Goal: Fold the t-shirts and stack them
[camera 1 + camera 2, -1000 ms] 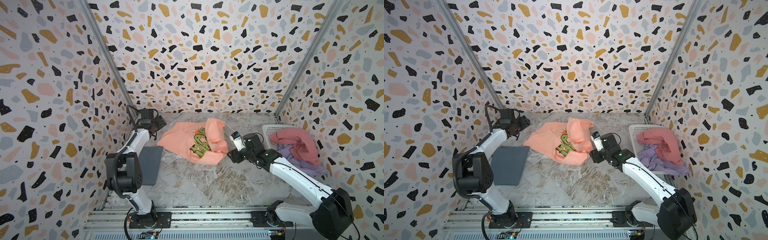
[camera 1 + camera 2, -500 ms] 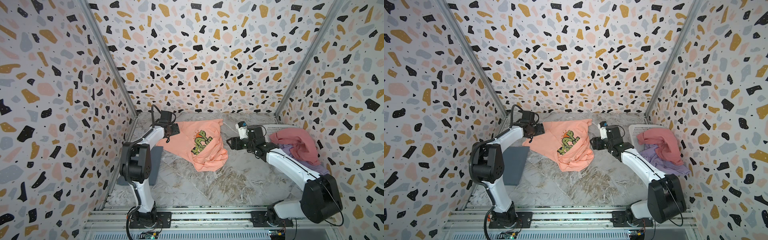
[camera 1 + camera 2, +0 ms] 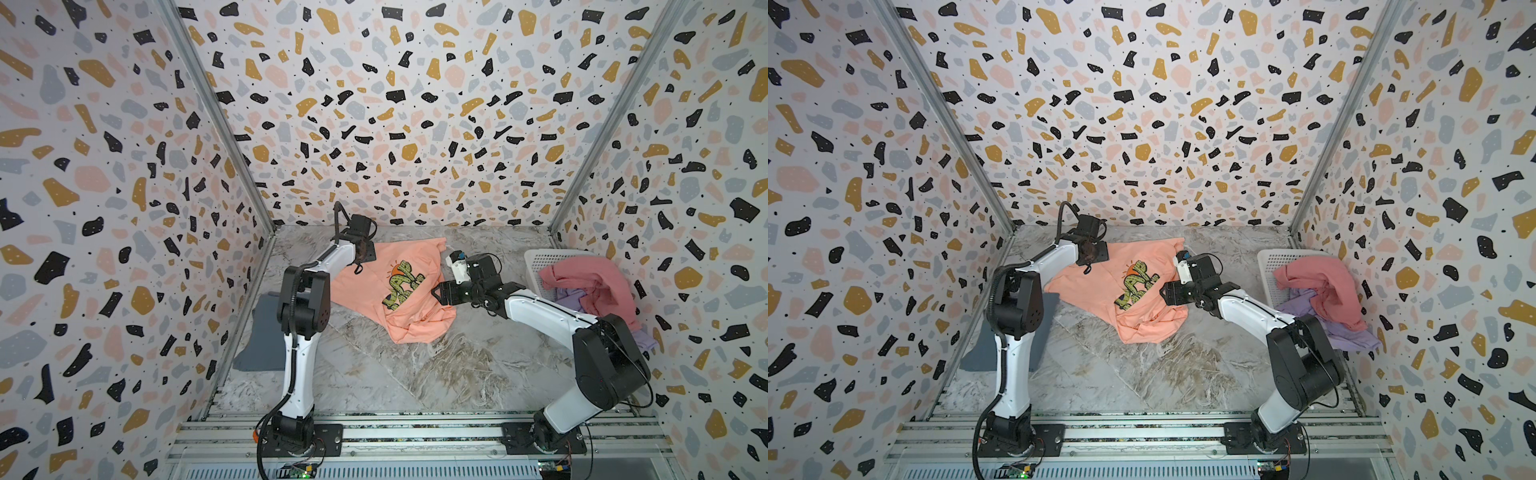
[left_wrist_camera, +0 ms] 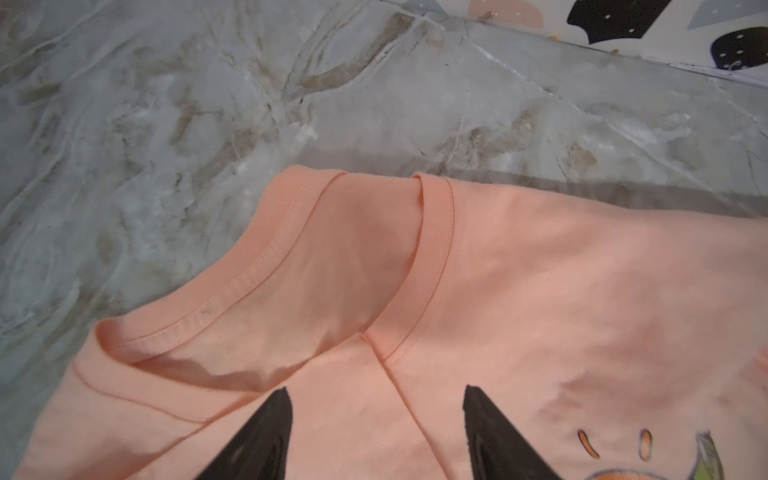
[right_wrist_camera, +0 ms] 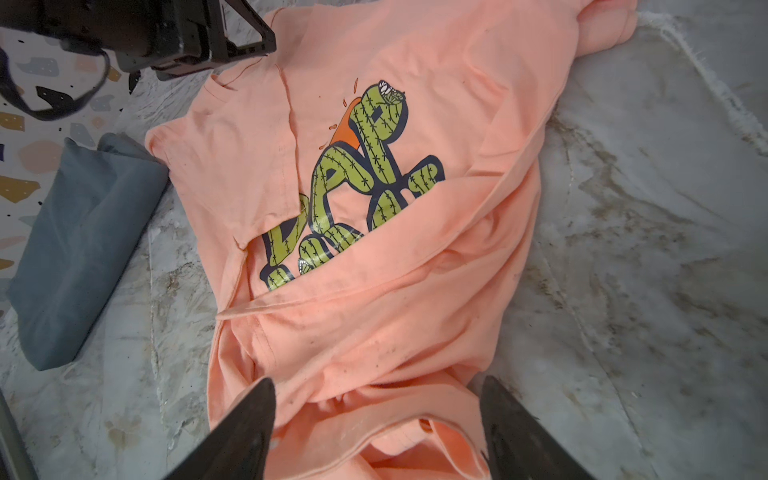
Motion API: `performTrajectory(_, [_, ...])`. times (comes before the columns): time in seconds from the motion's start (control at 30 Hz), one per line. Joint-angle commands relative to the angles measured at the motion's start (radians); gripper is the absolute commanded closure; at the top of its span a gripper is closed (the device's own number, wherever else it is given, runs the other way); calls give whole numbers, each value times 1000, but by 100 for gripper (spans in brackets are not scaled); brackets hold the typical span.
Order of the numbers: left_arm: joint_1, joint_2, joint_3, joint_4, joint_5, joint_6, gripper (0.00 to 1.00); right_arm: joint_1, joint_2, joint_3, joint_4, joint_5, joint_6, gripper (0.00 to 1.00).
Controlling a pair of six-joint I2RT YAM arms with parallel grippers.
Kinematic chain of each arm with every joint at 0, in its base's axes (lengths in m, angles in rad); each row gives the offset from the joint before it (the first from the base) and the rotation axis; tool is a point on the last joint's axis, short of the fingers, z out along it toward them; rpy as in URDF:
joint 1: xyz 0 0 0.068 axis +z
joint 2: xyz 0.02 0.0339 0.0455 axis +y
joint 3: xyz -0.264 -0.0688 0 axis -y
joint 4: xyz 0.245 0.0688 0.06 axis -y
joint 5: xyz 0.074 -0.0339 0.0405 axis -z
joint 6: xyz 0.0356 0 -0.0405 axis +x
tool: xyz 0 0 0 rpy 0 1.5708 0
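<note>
A peach-orange t-shirt (image 3: 399, 291) (image 3: 1133, 291) with a green cactus-letter graphic lies crumpled mid-table, its lower half bunched. My left gripper (image 3: 358, 268) (image 3: 1087, 266) hovers at the shirt's far-left shoulder. In the left wrist view it (image 4: 376, 392) is open over flat cloth just below the collar (image 4: 432, 249). My right gripper (image 3: 435, 292) (image 3: 1165, 293) sits at the shirt's right edge. In the right wrist view it (image 5: 376, 386) is open, with folds of the hem (image 5: 374, 419) between its fingers. A folded slate-grey t-shirt (image 3: 262, 332) (image 5: 83, 249) lies at the left wall.
A white perforated basket (image 3: 540, 257) (image 3: 1273, 257) stands at the right wall, with a dusty-rose t-shirt (image 3: 590, 282) (image 3: 1325, 282) draped over it and a lavender one (image 3: 644, 340) (image 3: 1350, 332) beneath. Patterned walls close three sides. Bare marble tabletop (image 3: 415, 374) lies in front.
The left gripper moved right onto the peach shirt's shoulder and its jaws narrowed somewhat. The shirt's folded-over part now lies flatter. The right gripper moved inward at the shirt's right edge.
</note>
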Motion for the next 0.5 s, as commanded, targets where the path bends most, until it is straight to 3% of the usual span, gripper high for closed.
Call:
performTrajectory(0.0, [-12,58,70,-83,-108,-23,44,5,-17,43,4,20,3,23])
performTrajectory(0.13, [-36,79,81,-106,-179,-35,53,10,-12,55,-3,11,-11,23])
performTrajectory(0.27, [-38,86,53,-91,-178,-57,59,22,3,75,-13,9,-28,22])
performTrajectory(0.47, [-39,88,48,-89,-163,-65,88,40,16,82,-21,7,-36,22])
